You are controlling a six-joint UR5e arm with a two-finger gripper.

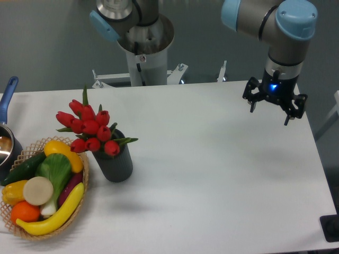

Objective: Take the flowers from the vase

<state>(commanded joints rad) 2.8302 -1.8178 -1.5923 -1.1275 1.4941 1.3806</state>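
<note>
Over the far right corner of the white table (212,159), the black two-finger gripper (274,107) hangs from the grey-and-blue arm with its fingers spread wide, holding nothing and touching nothing; a blue light glows at its wrist. Well apart from it, on the left side of the table, stands the plain dark grey matte cylindrical vase (115,163), upright, and from its mouth rises the bunch of red closed tulip buds with green stems and pointed leaves (89,128), leaning toward the left. The flowers look light and soft, probably limp in the stems and easily crushed at the buds, so the sensible place to take hold would be the gathered stems just above the vase rim, where the bunch is narrowest, though leaves and low buds partly hide that spot. A straight upward pull seems needed, since the vase is light enough that it might tip or lift along. Just beside the vase sits a woven basket of fruit and vegetables (85,185), and a blue-handled pot (7,143) shows at the left edge.
</note>
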